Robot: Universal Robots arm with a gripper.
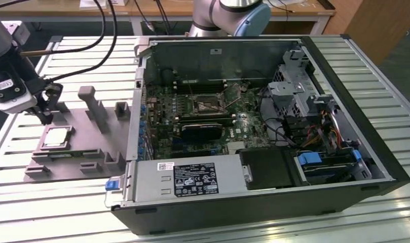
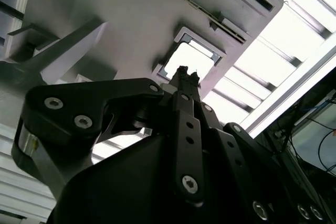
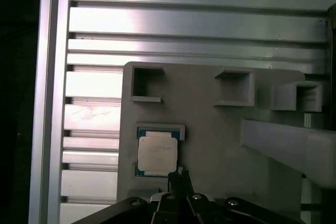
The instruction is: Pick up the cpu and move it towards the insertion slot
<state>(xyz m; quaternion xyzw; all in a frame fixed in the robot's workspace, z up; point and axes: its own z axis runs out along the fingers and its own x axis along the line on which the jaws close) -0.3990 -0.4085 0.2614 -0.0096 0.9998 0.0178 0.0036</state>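
Tally of items on the slatted tabletop [image 1: 49,207]: one of each kind.
One cpu [image 1: 57,137], one grey fixture plate [image 1: 79,126] by the tabletop edge at the exterior view's left, one open computer case [image 1: 259,212], one insertion slot [image 1: 208,104] inside it, one robot hand [image 1: 46,120].

The black claw [image 2: 184,73], its tips drawn close together, hangs just over one rim of the cpu [image 2: 192,57]. The cpu lies bright in a square recess near an edge of the grey fixture plate [image 2: 131,19]. Beyond that edge run the table [image 2: 275,59] slats.
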